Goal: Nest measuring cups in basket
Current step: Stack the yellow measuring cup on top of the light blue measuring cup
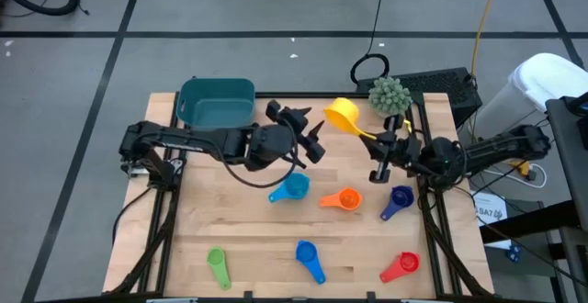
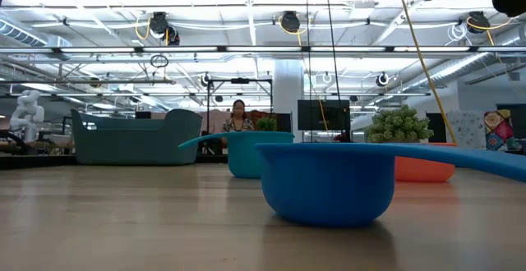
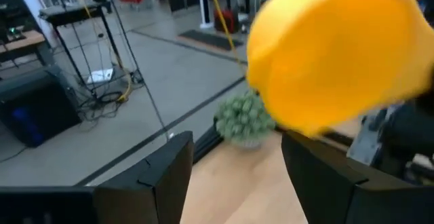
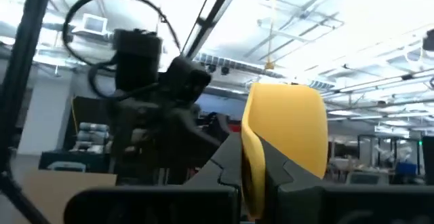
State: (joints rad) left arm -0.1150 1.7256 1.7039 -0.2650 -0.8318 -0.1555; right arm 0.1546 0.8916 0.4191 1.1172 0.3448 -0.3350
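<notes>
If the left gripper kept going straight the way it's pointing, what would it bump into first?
Probably the yellow cup. The left gripper is open and points toward it; in the left wrist view the cup fills the space just ahead of the fingers. The right gripper holds that cup by its handle. Exact depth is unclear.

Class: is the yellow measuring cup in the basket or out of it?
Out: the right gripper holds the yellow measuring cup aloft, beside the basket.

Table (image 1: 257,230): pale wood, matt. Blue cup (image 2: 329,181), basket (image 1: 217,103): smooth plastic, faint sheen.
</notes>
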